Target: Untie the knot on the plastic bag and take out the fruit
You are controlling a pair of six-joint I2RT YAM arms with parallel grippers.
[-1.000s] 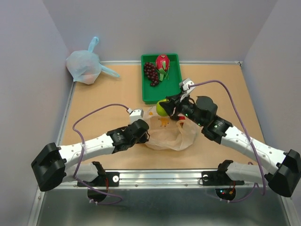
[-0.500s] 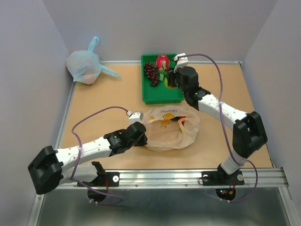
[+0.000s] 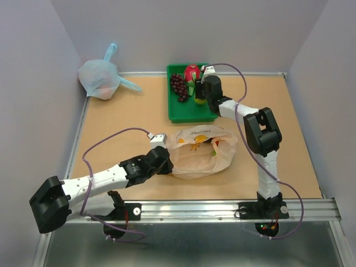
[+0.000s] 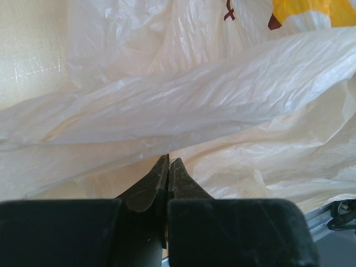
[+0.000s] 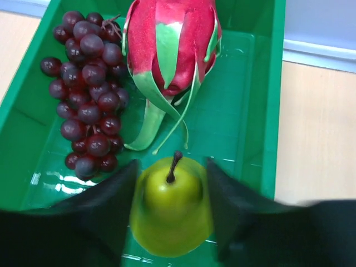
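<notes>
The peach-orange plastic bag (image 3: 194, 158) lies open at the table's middle, with red and green pieces (image 3: 215, 146) still inside. My left gripper (image 3: 170, 161) is shut on the bag's left edge, and in the left wrist view its tips (image 4: 168, 158) pinch a fold of the bag (image 4: 194, 100). My right gripper (image 3: 198, 98) hangs over the green tray (image 3: 189, 113). Its jaws are apart on either side of a green pear (image 5: 171, 208) low in the tray (image 5: 247, 111), and the pear and fingers are blurred. Purple grapes (image 5: 89, 94) and a red dragon fruit (image 5: 169, 44) lie in the tray.
A pale blue knotted bag (image 3: 100, 79) sits at the far left corner. Grey walls close in the table on three sides. A metal rail (image 3: 194, 208) with both arm bases runs along the near edge.
My right arm has carried the green pear from the bag's mouth out to the green tray and stretched far over it. My left gripper has kept its hold on the bag's edge.
</notes>
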